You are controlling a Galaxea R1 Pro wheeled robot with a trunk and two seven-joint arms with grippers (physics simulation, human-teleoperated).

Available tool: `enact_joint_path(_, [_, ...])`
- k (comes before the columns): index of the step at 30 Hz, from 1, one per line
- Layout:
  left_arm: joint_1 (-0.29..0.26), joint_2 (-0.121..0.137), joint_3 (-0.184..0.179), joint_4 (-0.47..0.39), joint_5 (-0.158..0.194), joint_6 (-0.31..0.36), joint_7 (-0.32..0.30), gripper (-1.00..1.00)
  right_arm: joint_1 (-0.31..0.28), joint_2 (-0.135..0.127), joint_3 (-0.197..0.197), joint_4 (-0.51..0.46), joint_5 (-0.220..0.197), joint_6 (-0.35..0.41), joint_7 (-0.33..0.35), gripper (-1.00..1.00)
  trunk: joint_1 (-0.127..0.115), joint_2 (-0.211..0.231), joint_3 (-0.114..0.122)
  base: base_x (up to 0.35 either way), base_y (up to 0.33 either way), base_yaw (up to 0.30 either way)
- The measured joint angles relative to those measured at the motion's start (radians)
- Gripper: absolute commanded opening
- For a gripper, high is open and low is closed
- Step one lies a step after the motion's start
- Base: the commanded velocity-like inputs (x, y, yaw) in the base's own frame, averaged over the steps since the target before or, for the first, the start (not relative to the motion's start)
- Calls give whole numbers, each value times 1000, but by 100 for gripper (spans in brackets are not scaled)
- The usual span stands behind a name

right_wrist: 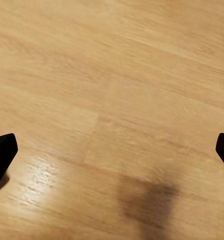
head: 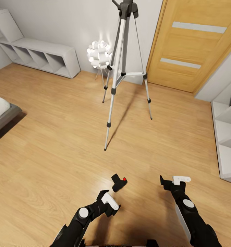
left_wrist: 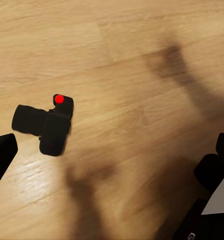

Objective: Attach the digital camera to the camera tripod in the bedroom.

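Observation:
The digital camera (head: 119, 182) lies on the light wood floor, small and black with a red button on top. My left gripper (head: 108, 202) hangs just short of it, open and empty. The left wrist view has the camera (left_wrist: 47, 125) lying off to one side of the open gripper (left_wrist: 112, 150), nearer one black fingertip (left_wrist: 2, 155). My right gripper (head: 173, 181) hovers over bare floor to the camera's right, and it is open (right_wrist: 112, 150) with nothing between its fingers. The camera tripod (head: 124, 73) stands further ahead on three silver legs, its black head at the view's top edge.
A white bulbous floor lamp (head: 100, 55) glows behind the tripod. A wooden door (head: 194, 44) is at the back right. White cube shelves line the back left wall (head: 40, 55) and the right side (head: 228, 137). A grey bed corner (head: 2, 113) shows at the left.

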Motion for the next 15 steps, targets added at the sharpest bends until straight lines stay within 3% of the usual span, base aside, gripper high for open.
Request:
enact_joint_path(9, [0, -2, 0, -4, 0, 0, 1, 100, 0, -1, -3, -34, 4, 0, -4, 100, 0, 0, -14, 0, 0, 0])
enact_joint_path(15, [0, -2, 0, -14, 0, 0, 0, 100, 0, 0, -2, -55, 10, 0, -50, 100, 0, 0, -24, 0, 0, 0])
